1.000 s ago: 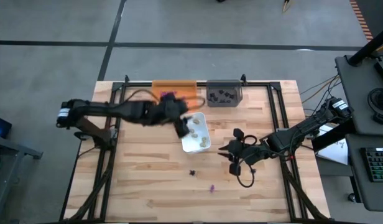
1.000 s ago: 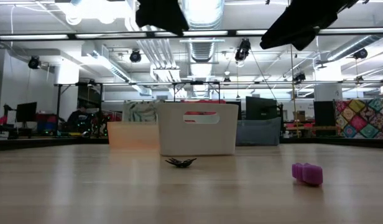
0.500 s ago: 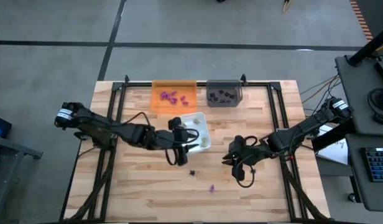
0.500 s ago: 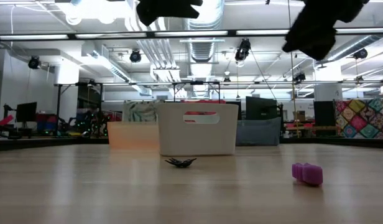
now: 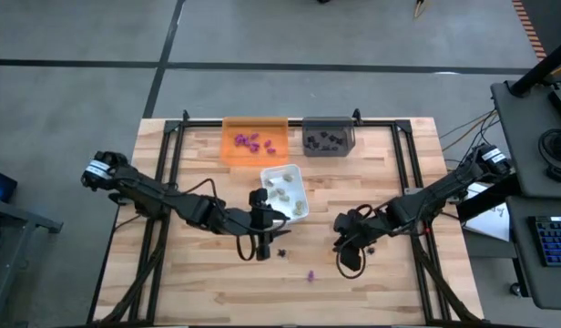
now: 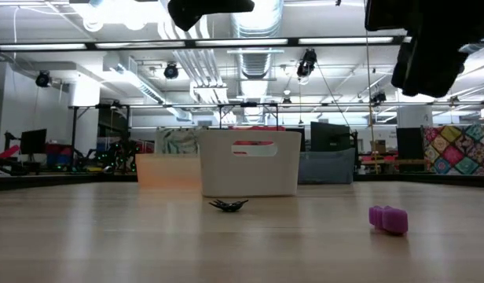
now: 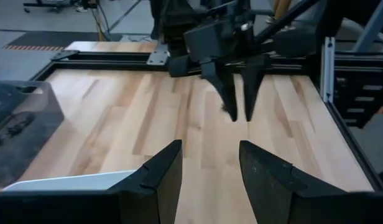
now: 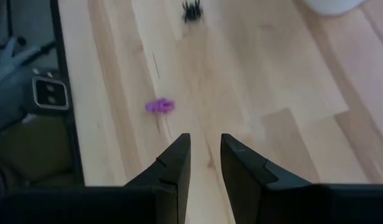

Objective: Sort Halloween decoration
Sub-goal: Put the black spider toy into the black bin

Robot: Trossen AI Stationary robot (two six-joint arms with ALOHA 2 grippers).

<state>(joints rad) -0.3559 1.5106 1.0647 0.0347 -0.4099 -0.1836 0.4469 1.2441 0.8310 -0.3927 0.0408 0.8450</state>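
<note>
Three loose Halloween decoration pieces lie on the wooden table: two black spiders (image 5: 282, 252) (image 6: 228, 205) (image 8: 193, 11) and a purple piece (image 5: 311, 274) (image 6: 388, 219) (image 8: 159, 106). More purple pieces lie in the orange tray (image 5: 255, 141), black ones in the grey tray (image 5: 329, 137), pale ones in the white tray (image 5: 285, 191). My left gripper (image 5: 261, 253) (image 7: 210, 168) hangs open just left of one spider, nothing between its fingers. My right gripper (image 5: 338, 244) (image 8: 206, 149) hovers right of that spider and the purple piece, open by a narrow gap and tilted down toward them.
The three trays stand toward the far side, the white one (image 6: 250, 163) closest to the loose pieces. A black metal frame (image 5: 171, 182) runs along the table's left, right and far edges. Bare wood (image 5: 217, 292) stretches along the near edge.
My left gripper has swung from above the trays toward the near edge and sunk, ending beside one black spider, still open. My right gripper has rolled and tipped farther downward, moving a little toward the near edge and sinking. The loose pieces have not moved.
</note>
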